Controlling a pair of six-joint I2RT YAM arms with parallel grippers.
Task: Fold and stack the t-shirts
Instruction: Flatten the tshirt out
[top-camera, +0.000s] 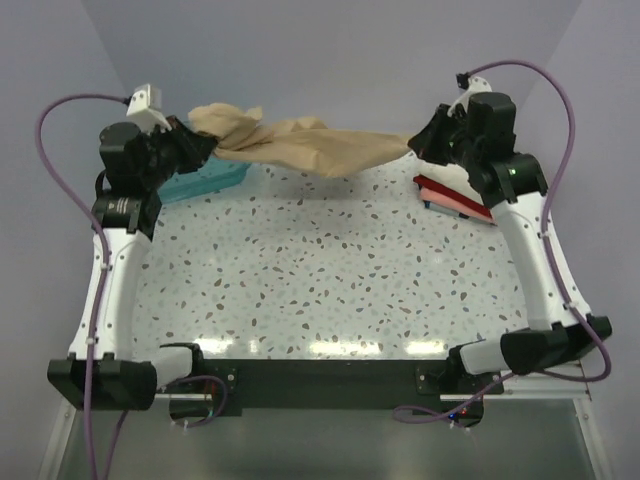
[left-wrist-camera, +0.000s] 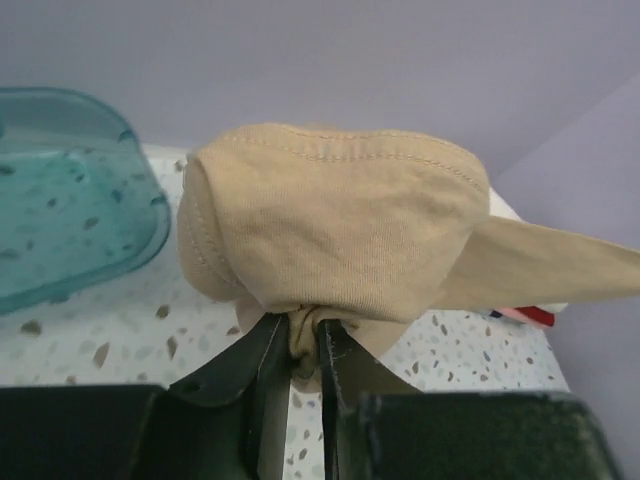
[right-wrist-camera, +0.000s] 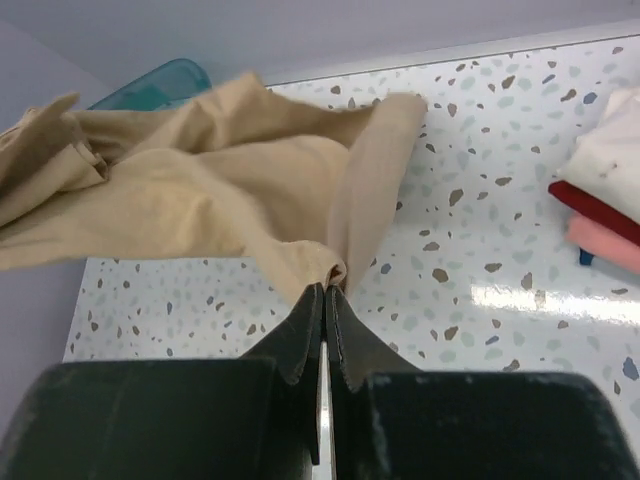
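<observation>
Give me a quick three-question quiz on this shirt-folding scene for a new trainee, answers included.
1. True or false: the left gripper and the right gripper are both shut on the tan shirt.
2. Pick one: the teal tub sits on the side of A) the left arm, B) the right arm.
3. Fill the gap: in the folded stack, the red shirt lies between the white shirt and the ____ one.
Key: 1 true; 2 A; 3 pink shirt.
</observation>
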